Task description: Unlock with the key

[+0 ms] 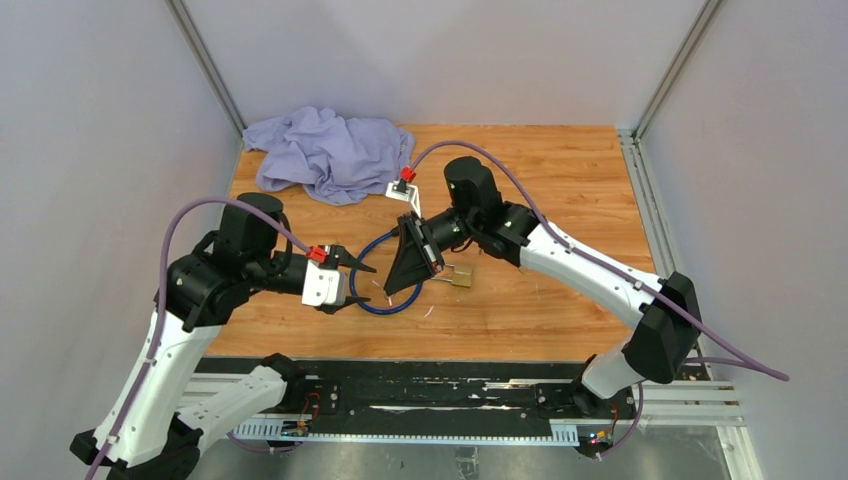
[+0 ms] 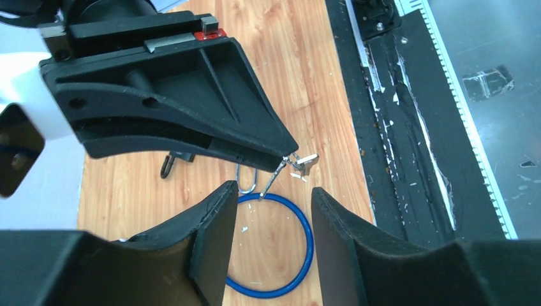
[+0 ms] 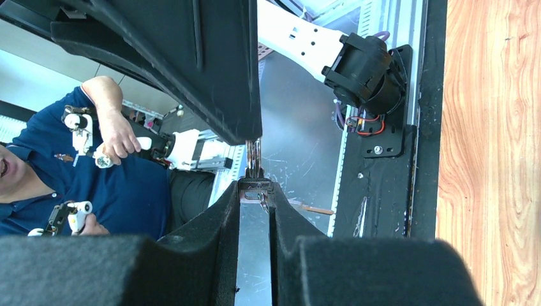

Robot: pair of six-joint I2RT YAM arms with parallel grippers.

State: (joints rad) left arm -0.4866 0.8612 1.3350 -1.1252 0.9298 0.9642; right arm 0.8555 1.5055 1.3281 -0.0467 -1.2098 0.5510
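Note:
A brass padlock lies on the wooden table, just right of my right gripper. That gripper is shut on the head of a small silver key. A key ring hangs from the key. In the left wrist view the key sticks out of the right gripper's tip, and a thin metal piece dangles below it. My left gripper hovers just left of that tip, open, with nothing between its fingers. It is over a blue ring lying flat on the table.
A crumpled lilac cloth lies at the back left. A black rail runs along the near edge between the arm bases. Grey walls close the sides. A person in blue shows in the right wrist view.

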